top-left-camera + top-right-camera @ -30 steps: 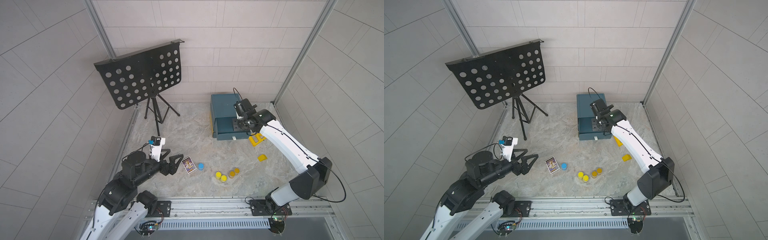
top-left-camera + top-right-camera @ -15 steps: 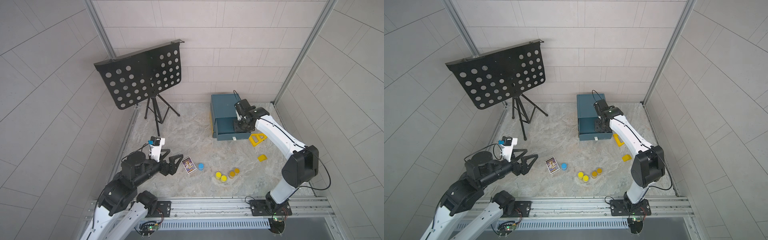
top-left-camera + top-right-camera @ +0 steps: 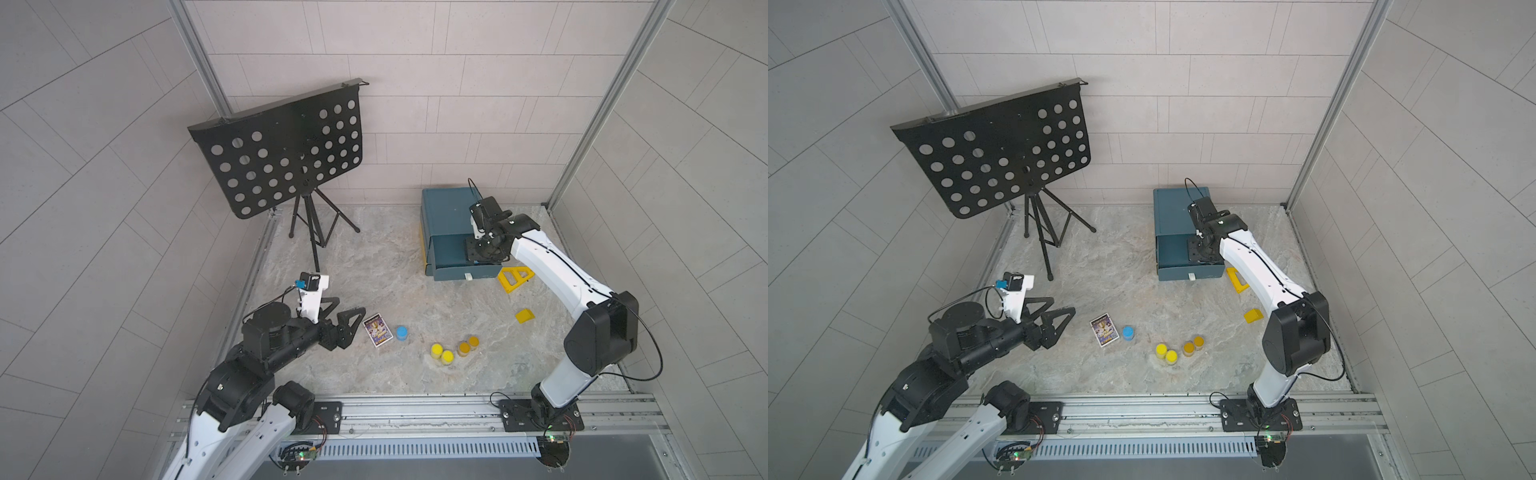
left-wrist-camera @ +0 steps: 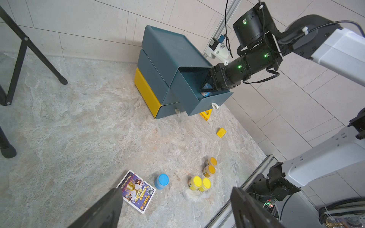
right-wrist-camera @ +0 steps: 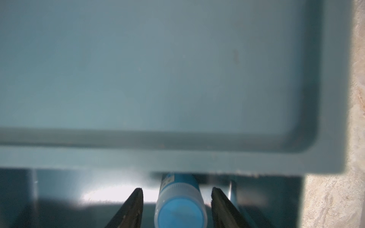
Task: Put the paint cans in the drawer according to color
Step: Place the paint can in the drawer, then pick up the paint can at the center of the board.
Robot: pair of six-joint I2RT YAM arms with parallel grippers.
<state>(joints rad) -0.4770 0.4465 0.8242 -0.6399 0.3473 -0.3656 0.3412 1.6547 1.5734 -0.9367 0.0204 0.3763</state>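
Blue-lidded paint jar (image 5: 180,209) in teal drawer (image 4: 187,94), lid up, axis along the fingers; right gripper (image 5: 177,189) partly open, straddling, not touching.

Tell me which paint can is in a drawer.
The blue can between the right gripper's jaws, in the open drawer; the other blue can, yellow cans and orange cans stand on the table.

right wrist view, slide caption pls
Blue-lidded paint can in the pulled-out teal drawer, between the tips of the open right pincer, a gap on each side.

Narrow gaps between right end effector (image 5: 176,190) and blue jar (image 5: 179,214), drawer walls (image 4: 185,94) around.
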